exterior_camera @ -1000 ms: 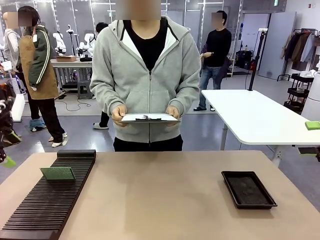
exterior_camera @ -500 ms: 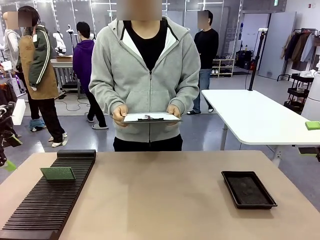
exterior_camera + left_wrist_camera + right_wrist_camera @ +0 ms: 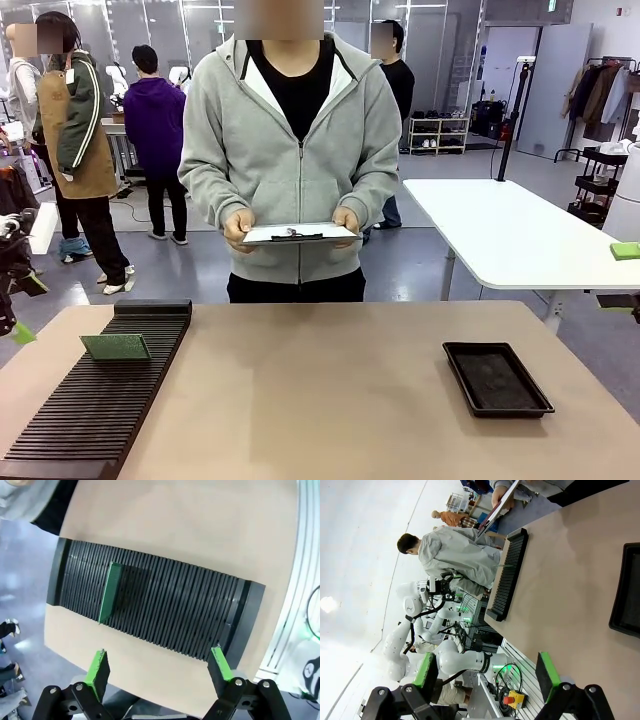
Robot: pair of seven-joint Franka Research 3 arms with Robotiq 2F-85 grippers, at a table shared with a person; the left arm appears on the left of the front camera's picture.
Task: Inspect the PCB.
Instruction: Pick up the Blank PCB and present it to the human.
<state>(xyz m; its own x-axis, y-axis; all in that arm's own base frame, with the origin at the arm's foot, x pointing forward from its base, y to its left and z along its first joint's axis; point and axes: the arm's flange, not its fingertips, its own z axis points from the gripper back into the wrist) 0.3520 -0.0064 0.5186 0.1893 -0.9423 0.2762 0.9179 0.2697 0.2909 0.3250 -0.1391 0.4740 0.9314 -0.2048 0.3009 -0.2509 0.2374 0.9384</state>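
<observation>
Nothing looks begun yet: my left gripper (image 3: 159, 652) and right gripper (image 3: 486, 659) gape wide and empty, with the PCB (image 3: 116, 346) standing untouched in its slotted rack (image 3: 90, 420).

Front camera faces across the table (image 3: 330, 390) toward the person (image 3: 290, 150). Left wrist camera looks steeply down over the slotted rack (image 3: 150, 605) beyond its fingers (image 3: 96, 667); right wrist camera, rolled sideways, shares that rack.

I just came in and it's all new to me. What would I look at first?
Probably the person in a grey hoodie at the far side of the table, holding a clipboard with both hands. Next, the green PCB standing on edge in a black slotted rack on the left, and a black tray on the right.
</observation>
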